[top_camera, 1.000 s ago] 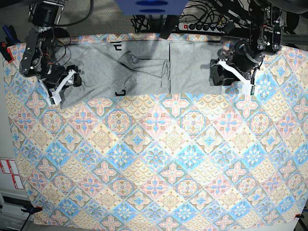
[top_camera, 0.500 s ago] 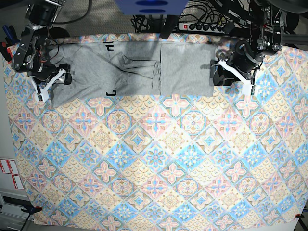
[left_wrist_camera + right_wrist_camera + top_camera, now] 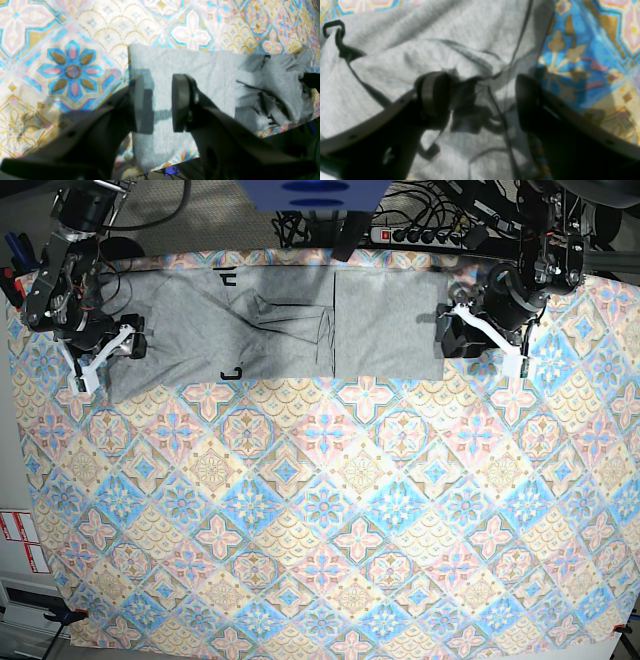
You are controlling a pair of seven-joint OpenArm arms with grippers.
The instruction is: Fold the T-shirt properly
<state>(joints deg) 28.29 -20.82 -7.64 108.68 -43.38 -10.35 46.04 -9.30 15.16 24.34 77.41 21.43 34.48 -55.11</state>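
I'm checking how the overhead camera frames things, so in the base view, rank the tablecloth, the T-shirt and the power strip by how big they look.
1. tablecloth, covering most of the view.
2. T-shirt, a long grey band along the far edge.
3. power strip, a short strip beyond the cloth, partly hidden by cables.

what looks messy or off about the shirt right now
The T-shirt lies as a long band across the far edge of the tablecloth, but its middle is bunched into creases rather than flat, and bits of black lettering peek out at the folds. The end by the left pincer lies smooth.
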